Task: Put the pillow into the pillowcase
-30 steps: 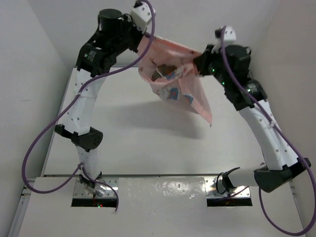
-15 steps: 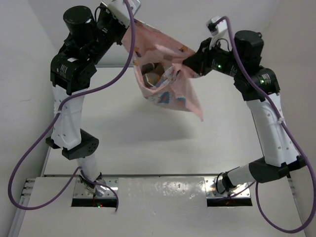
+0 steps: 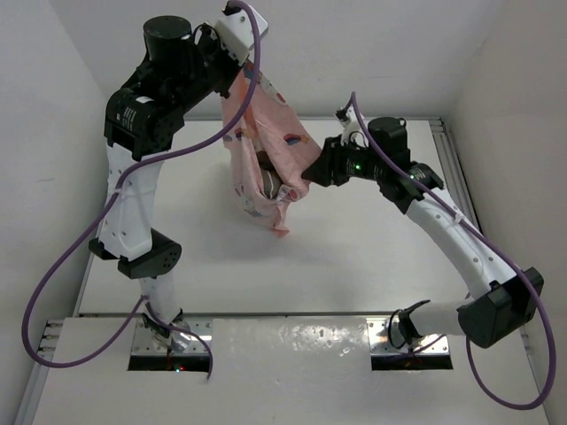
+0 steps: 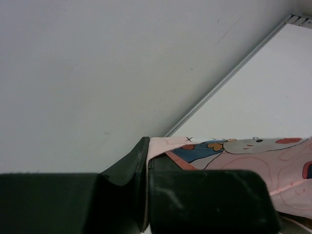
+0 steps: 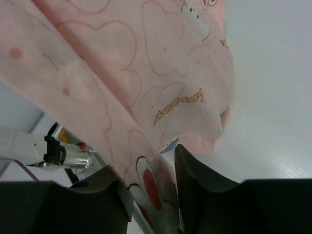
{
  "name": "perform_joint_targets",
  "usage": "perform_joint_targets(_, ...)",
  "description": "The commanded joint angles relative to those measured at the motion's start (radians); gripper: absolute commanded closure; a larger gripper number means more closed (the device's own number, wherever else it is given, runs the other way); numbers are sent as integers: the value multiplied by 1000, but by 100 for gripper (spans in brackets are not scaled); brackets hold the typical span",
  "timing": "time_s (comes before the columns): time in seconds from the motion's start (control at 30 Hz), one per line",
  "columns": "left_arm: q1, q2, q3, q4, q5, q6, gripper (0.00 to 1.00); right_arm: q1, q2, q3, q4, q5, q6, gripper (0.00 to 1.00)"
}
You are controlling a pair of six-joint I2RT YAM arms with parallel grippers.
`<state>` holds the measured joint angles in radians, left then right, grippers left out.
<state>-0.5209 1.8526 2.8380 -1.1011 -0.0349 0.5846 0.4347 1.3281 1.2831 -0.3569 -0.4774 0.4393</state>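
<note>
1. Nearest the arm bases, the white table [image 3: 354, 266] lies below both raised arms.
2. Further in, the right gripper [image 3: 307, 179] is at a lower fold of the pillowcase [image 3: 252, 133]. In the right wrist view the pink printed cloth runs between its two dark fingers [image 5: 204, 185], which are opening.
3. Beyond that, the pillowcase hangs clear of the table as a narrow, bunched drape strung between the two grippers, its lowest corner pointing down.
4. Just beside the right gripper, a dark grey patch shows among the pink folds. This is the pillow [image 3: 265, 183], inside the sleeve and mostly hidden.
5. Farthest and highest, the left gripper [image 3: 245, 77] holds the top hem. The left wrist view shows its jaws pressed together on the cloth edge.
</note>
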Motion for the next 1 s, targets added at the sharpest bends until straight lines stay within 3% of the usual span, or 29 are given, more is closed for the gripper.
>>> perform_joint_targets(0.0,10,-56,34,181,-56,4,100,21,-24,-34,137,-1,67,62)
perform_joint_targets(0.13,10,-58,34,165,-63,8,100,24,-44,-122,228,-1,114,61)
perform_joint_targets(0.4,10,-55,34,150,-76,9,100,19,-76,-160,383,77,162,76)
perform_joint_targets(0.53,12,-52,26,152,-80,8,100,24,-70,-160,429,40,174,68)
perform_joint_targets(0.8,12,-47,15,152,-94,12,100,48,-87,-255,513,-36,200,63)
perform_joint_targets(0.97,10,-46,12,149,-97,15,100,73,-89,-298,501,0,184,62)
